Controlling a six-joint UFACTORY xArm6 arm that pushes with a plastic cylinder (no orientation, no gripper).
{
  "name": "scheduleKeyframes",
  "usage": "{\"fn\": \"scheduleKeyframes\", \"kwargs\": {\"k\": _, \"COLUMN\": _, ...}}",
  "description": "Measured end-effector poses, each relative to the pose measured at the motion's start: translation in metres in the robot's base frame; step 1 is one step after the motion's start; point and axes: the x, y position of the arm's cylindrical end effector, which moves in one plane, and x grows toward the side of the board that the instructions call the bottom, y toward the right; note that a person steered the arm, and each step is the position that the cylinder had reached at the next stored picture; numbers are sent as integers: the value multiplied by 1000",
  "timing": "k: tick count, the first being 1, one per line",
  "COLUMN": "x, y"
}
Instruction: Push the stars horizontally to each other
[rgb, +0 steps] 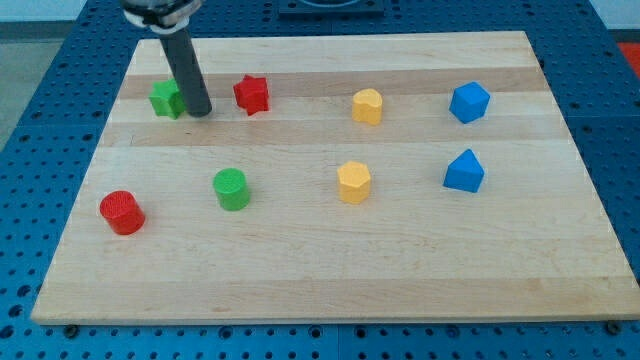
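A green star (165, 98) lies near the board's top left. A red star (251, 95) lies to its right, about level with it. My tip (199, 111) rests on the board between the two stars, right against the green star's right side and a short gap left of the red star. The rod partly hides the green star's right edge.
A red cylinder (122, 212) and a green cylinder (232, 189) lie lower left. Two yellow blocks (368, 106) (354, 182) lie in the middle. Two blue blocks (469, 102) (464, 171) lie at the right. The wooden board (320, 270) sits on a blue perforated table.
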Motion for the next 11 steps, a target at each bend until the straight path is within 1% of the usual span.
{"fn": "scheduleKeyframes", "kwargs": {"k": 1, "x": -42, "y": 40}}
{"fn": "scheduleKeyframes", "kwargs": {"k": 2, "x": -45, "y": 27}}
{"fn": "scheduleKeyframes", "kwargs": {"k": 3, "x": -31, "y": -29}}
{"fn": "scheduleKeyframes", "kwargs": {"k": 4, "x": -9, "y": -24}}
{"fn": "scheduleKeyframes", "kwargs": {"k": 6, "x": -1, "y": 48}}
{"fn": "scheduleKeyframes", "kwargs": {"k": 8, "x": 18, "y": 57}}
{"fn": "scheduleKeyframes", "kwargs": {"k": 9, "x": 8, "y": 82}}
{"fn": "scheduleKeyframes", "kwargs": {"k": 10, "x": -22, "y": 103}}
{"fn": "scheduleKeyframes", "kwargs": {"k": 11, "x": -17, "y": 101}}
